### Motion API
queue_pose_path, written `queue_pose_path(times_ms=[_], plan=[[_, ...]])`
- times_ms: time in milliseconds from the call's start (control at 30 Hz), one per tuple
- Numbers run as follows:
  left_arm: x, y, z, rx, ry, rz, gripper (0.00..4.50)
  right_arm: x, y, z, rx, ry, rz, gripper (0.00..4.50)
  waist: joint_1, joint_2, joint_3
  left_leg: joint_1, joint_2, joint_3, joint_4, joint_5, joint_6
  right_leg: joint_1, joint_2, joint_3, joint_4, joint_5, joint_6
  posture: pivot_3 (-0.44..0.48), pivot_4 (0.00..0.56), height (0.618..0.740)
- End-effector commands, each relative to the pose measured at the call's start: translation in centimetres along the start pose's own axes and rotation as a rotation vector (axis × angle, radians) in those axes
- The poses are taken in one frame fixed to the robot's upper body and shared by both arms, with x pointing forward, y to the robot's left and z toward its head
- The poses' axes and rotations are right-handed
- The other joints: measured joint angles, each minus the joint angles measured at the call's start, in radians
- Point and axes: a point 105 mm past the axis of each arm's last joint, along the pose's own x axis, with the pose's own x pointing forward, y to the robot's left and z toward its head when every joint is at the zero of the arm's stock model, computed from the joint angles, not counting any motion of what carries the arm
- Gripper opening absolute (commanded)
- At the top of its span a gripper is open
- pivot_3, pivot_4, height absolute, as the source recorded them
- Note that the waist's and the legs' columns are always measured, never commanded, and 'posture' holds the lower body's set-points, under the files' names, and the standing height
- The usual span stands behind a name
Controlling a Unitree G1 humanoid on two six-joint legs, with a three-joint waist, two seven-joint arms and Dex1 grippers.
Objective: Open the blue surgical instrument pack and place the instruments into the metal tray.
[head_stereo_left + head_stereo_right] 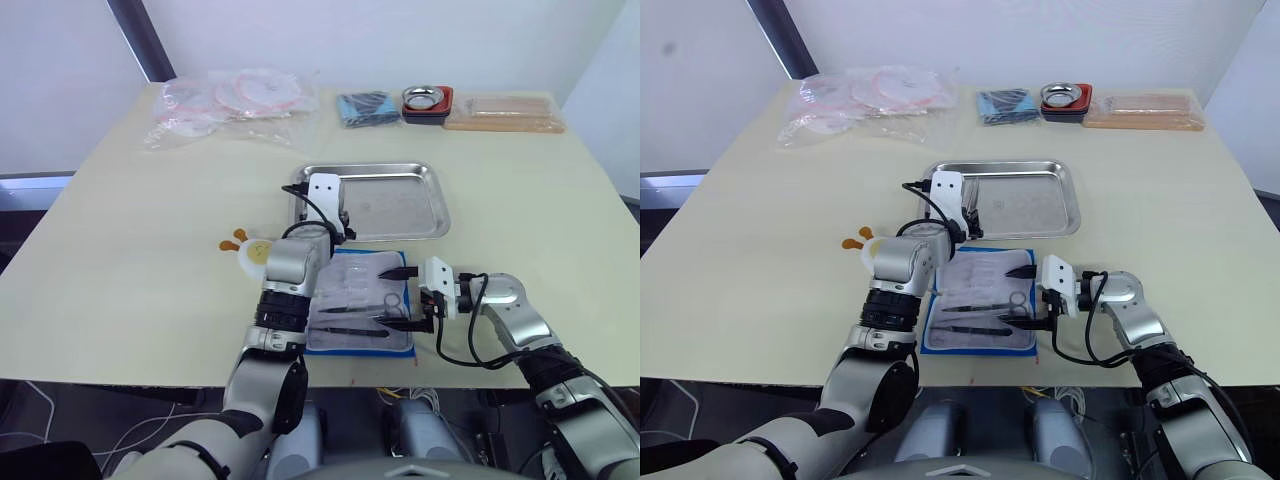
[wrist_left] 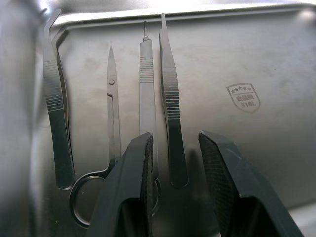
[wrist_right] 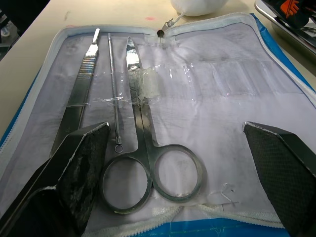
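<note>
Pack (image 3: 237,89) is unzipped and lies flat just in front of the metal tray (image 1: 425,215). Four instruments (image 2: 165,98) are in the tray; scissors (image 3: 143,163), probe and scalpel handle remain. Your left gripper (image 2: 175,163) is apart, empty, over the tray; right gripper (image 3: 177,182) spread wide at the scissors.

The pack (image 1: 360,305) is laid open on the bench (image 1: 120,270) near its front edge, with the tray (image 1: 410,205) just behind it. Four instruments (image 2: 165,94) are laid side by side in the tray's left part. Scissors (image 3: 148,163), a thin probe (image 3: 114,103) and a flat handle (image 3: 81,94) are held in the pack's pockets. Bags (image 1: 235,100), a folded bundle (image 1: 365,107), a small bowl (image 1: 427,100) and a flat box (image 1: 505,112) are lined along the far edge.
</note>
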Motion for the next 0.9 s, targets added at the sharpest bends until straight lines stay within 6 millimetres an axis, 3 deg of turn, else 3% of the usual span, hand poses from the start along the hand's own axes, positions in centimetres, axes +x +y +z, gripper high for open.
queue_pose_path(times_ms=[33,300,533,900], plan=[[-0.2,-0.4,0.6,-0.001,-0.033,-0.019,1.6,-0.5,2.4,-5.2,0.147,0.176,0.025,4.5,0.0,0.0,0.0,0.0,0.0,0.0,0.0,0.0,0.0,0.0,0.0,0.0,0.0,0.0,0.0,0.0,0.15,0.74],[-1.4,-1.7,2.4,0.074,-0.174,-0.182,1.6,-0.4,2.4,-5.1,0.145,0.173,0.023,4.5,0.0,0.0,0.0,0.0,0.0,0.0,0.0,0.0,-0.001,0.0,0.0,0.0,0.0,0.0,0.0,0.0,0.15,0.74],[-4.4,-2.0,3.6,0.193,-0.349,-0.404,1.6,-0.4,2.4,-5.0,0.146,0.17,0.016,4.5,-0.001,0.0,0.0,0.0,0.0,0.0,-0.003,0.002,-0.004,0.0,0.0,0.0,0.0,0.0,0.0,0.0,0.15,0.74],[-9.8,0.2,1.6,0.357,-0.366,-0.759,1.6,-0.4,2.6,-5.0,0.146,0.162,0.011,4.5,-0.003,0.001,0.001,0.001,0.001,0.0,-0.006,0.003,-0.004,0.0,0.0,0.0,-0.002,0.0,-0.001,0.0,0.15,0.74]])
